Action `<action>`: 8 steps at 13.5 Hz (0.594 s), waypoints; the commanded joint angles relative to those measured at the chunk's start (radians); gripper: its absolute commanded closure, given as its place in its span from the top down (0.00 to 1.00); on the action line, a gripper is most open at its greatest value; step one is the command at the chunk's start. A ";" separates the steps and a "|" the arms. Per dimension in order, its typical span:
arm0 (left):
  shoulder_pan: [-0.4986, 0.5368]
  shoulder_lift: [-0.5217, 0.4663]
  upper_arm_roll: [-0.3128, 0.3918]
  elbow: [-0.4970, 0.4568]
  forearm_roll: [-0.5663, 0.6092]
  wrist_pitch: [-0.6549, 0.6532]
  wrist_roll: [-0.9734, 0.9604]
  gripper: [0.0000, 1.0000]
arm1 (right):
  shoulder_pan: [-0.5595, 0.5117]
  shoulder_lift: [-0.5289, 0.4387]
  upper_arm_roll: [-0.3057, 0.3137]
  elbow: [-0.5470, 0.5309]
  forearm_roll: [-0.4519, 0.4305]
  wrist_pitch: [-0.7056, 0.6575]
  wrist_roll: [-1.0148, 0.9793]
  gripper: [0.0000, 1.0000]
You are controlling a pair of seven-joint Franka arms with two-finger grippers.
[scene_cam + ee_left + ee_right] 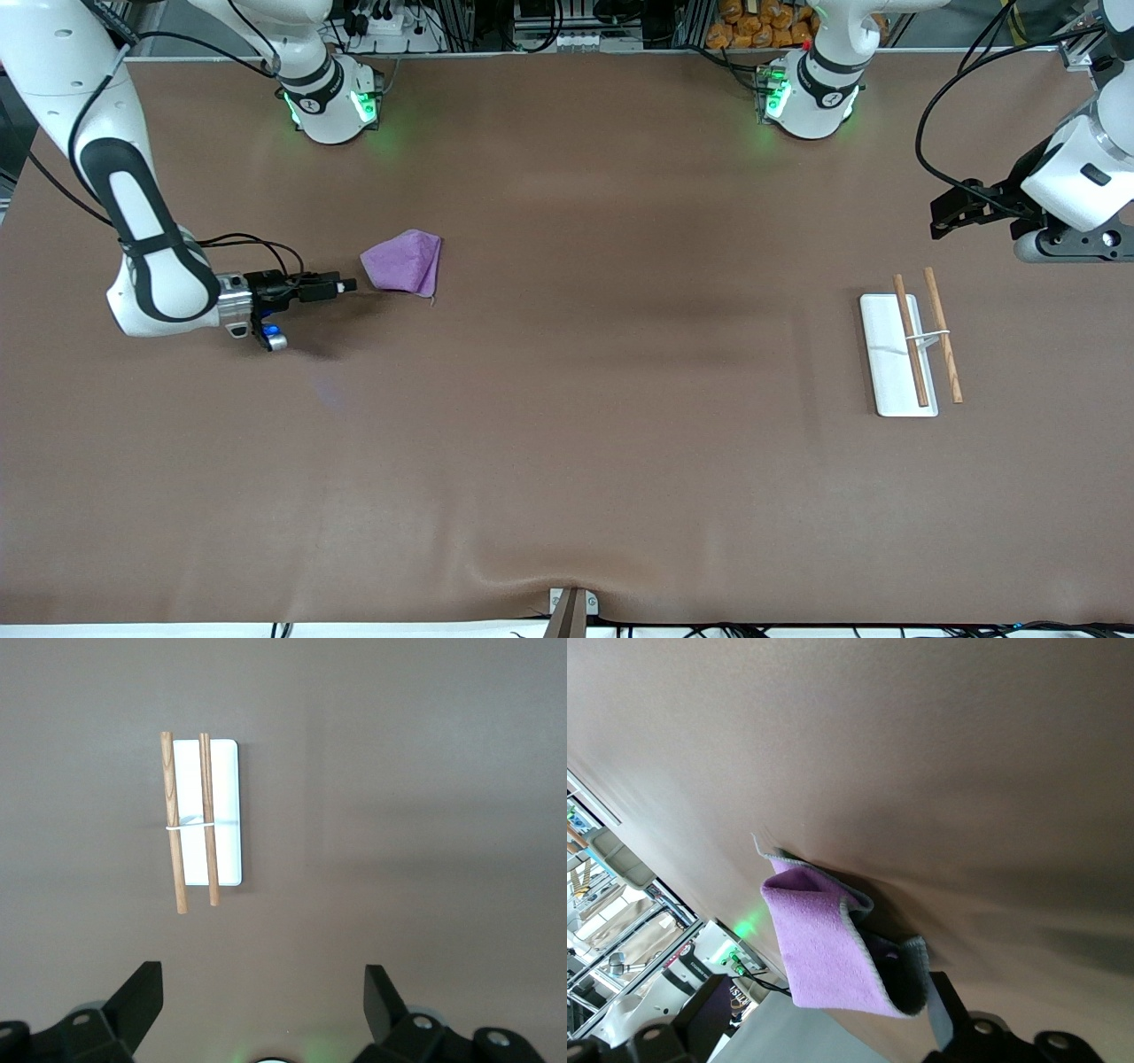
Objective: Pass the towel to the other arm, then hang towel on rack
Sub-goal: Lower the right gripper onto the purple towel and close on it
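Reaching in low from the right arm's end of the table, the right gripper point(347, 285) has its fingers spread wide and closed on nothing, their tips just at the edge of the towel point(406, 261). In the right wrist view the towel point(833, 943) is a loose purple heap with a raised fold, and one finger point(941, 1010) sits right against its lower hem; the other finger point(700, 1010) stands off to the side of the cloth, so the fold is only partly between them.

That is the main risk, as I judge it: if the fingers close from here they may catch a single thin layer of the hem, or slide off it, and the towel would then drag along the table or drop on the lift. Pushing forward without closing could also shove the soft heap away from the fingertips.

Out from there, well apart toward the left arm's end of the table, the left gripper point(941, 213) waits in the air, its fingers also wide and empty, with the rack point(912, 350) below and ahead of them. The rack point(202, 819) stands bare, its two rods parallel. A weak corner pinch would leave little free cloth for the handover, and a bunched towel might drape over only one rod.
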 commanded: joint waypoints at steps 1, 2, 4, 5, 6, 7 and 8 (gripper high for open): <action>-0.001 -0.001 0.003 -0.003 -0.012 0.013 0.002 1.00 | 0.019 -0.010 -0.003 -0.034 0.062 0.018 -0.032 0.93; -0.001 0.001 0.003 -0.003 -0.010 0.016 0.002 1.00 | 0.034 -0.010 -0.003 -0.043 0.067 0.042 -0.032 0.92; -0.001 0.002 0.003 -0.008 -0.010 0.018 0.002 1.00 | 0.051 -0.010 -0.003 -0.052 0.068 0.056 -0.032 0.87; -0.001 0.004 0.003 -0.008 -0.010 0.020 0.002 1.00 | 0.050 -0.010 -0.003 -0.052 0.068 0.056 -0.041 0.86; -0.001 0.004 0.002 -0.008 -0.010 0.020 0.002 1.00 | 0.050 -0.010 -0.003 -0.054 0.068 0.056 -0.050 0.84; -0.001 0.004 0.003 -0.008 -0.010 0.020 0.002 1.00 | 0.053 -0.010 -0.003 -0.055 0.073 0.058 -0.052 0.82; -0.001 0.004 0.003 -0.008 -0.010 0.020 0.002 1.00 | 0.053 -0.010 -0.003 -0.061 0.091 0.058 -0.053 0.79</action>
